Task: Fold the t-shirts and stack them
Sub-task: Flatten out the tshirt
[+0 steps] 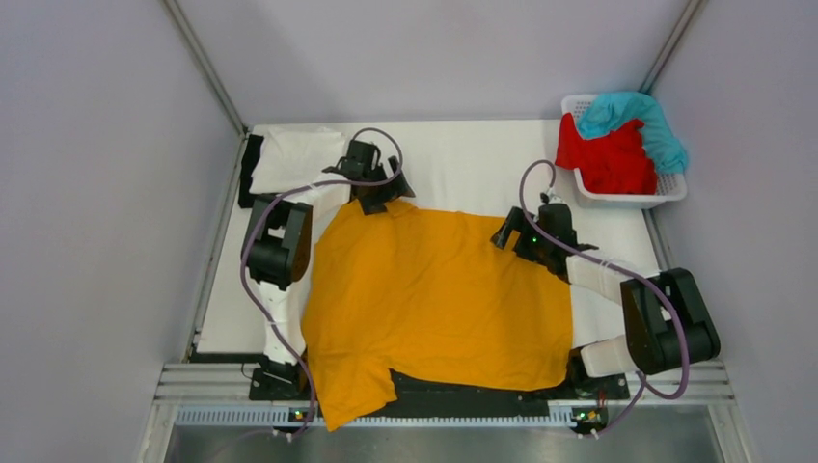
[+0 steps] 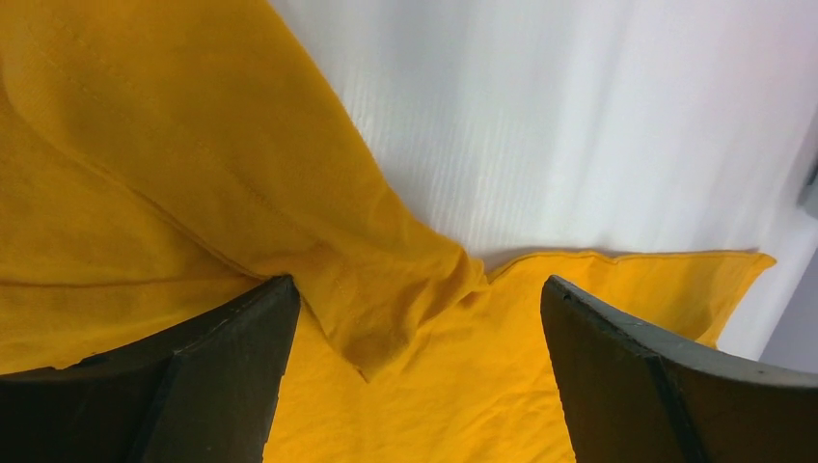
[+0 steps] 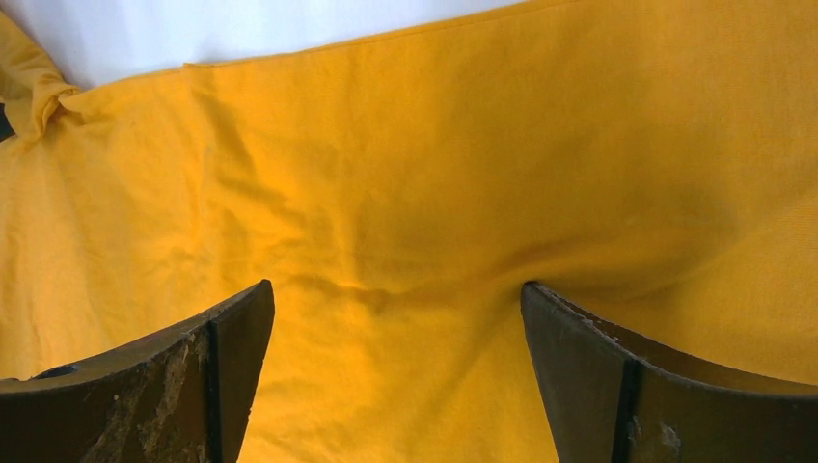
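A mustard-orange t-shirt (image 1: 439,294) lies spread over the white table, its near hem hanging off the front edge. My left gripper (image 1: 379,198) is open at the shirt's far left corner; in the left wrist view its jaws stand wide apart over a folded flap of the shirt (image 2: 386,289). My right gripper (image 1: 516,236) is open at the shirt's far right edge, its fingertips (image 3: 241,318) pressing into the cloth (image 3: 405,222). A folded white t-shirt (image 1: 294,154) lies at the far left with a black one (image 1: 250,174) at its edge. A red t-shirt (image 1: 608,159) and a teal one (image 1: 637,116) sit in the basket.
A white slotted plastic basket (image 1: 675,191) stands at the far right corner of the table. Grey walls close in the left, right and back. The metal rail with the arm bases (image 1: 434,410) runs along the near edge.
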